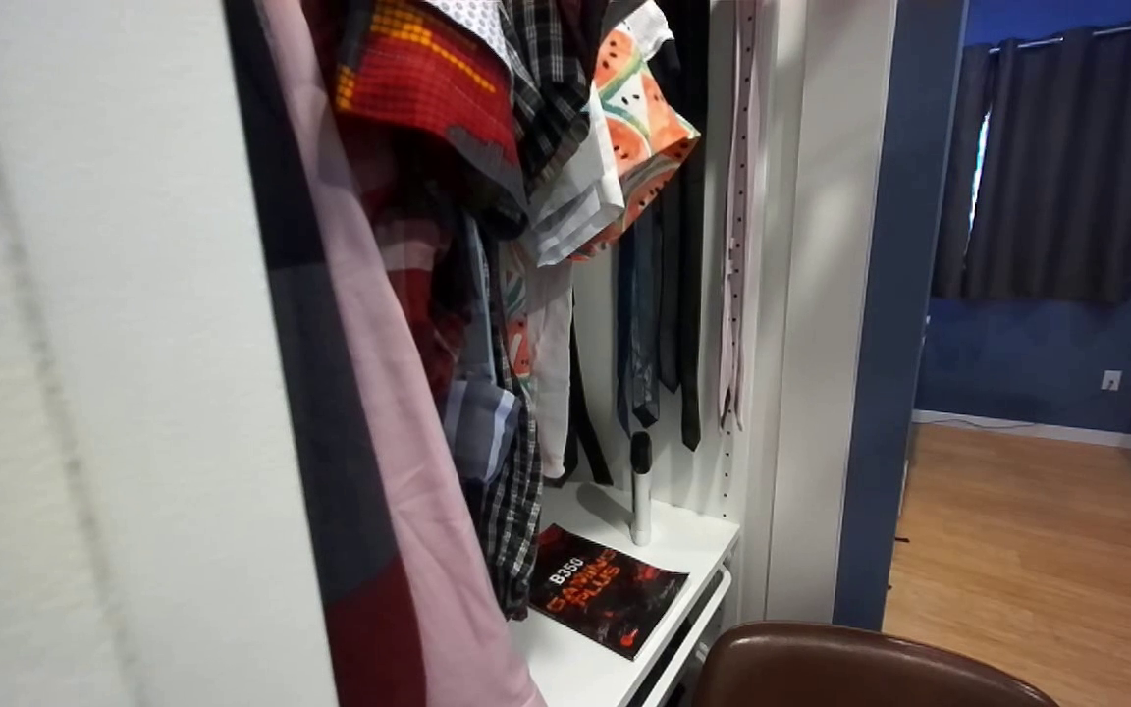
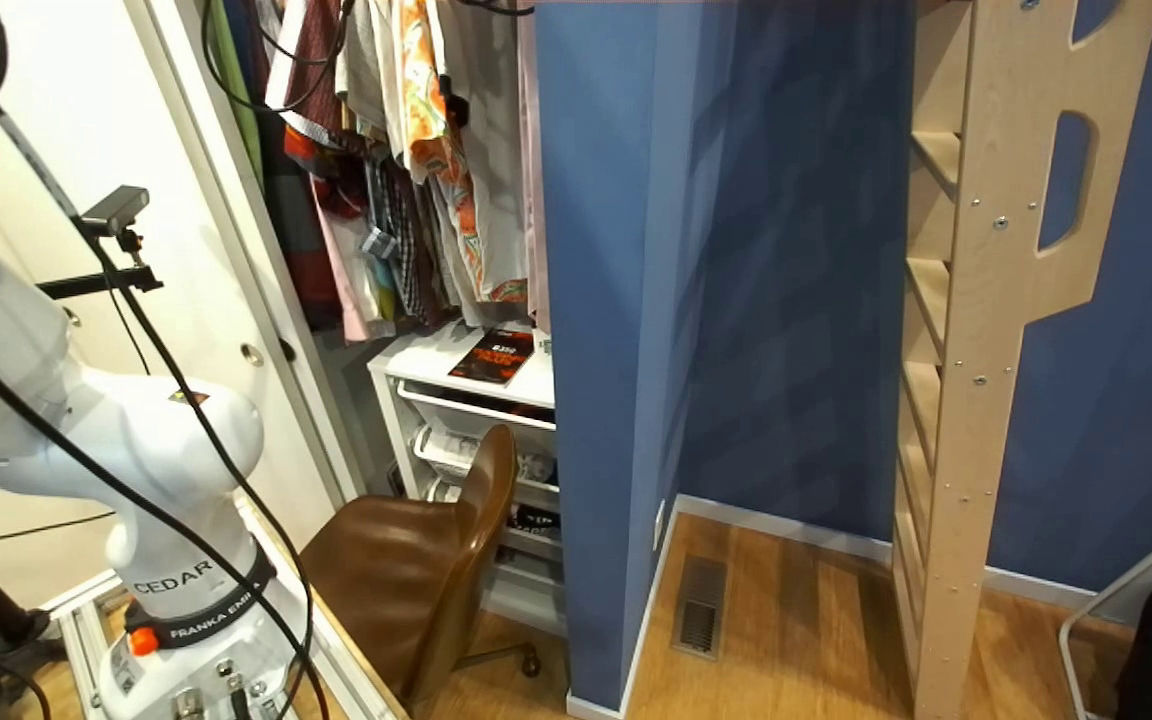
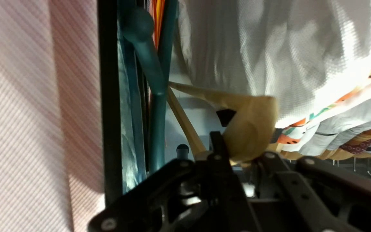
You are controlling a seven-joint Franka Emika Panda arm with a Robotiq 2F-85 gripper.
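In the wrist view my gripper (image 3: 239, 147) comes in from the bottom edge. Its black fingers are close together on either side of one arm of a bare wooden hanger (image 3: 253, 127). The hanger's broad end covers the right fingertip, and its thin limbs spread up and left. A white cloth garment (image 3: 269, 48) with a watermelon-print edge hangs just to the right. Teal rods (image 3: 158, 129) and a black upright strip (image 3: 109, 112) stand to the left, beside pink ribbed cloth (image 3: 34, 112). The watermelon-print garment (image 1: 634, 137) also shows in both exterior views, where I cannot make out the gripper.
Clothes crowd the upper right of the wrist view. A white drawer unit (image 2: 401, 365) bears a dark booklet (image 2: 496, 355). A brown chair (image 2: 386, 545) stands between it and the arm base (image 2: 186, 600). A blue wall corner (image 2: 596, 350) borders the closet.
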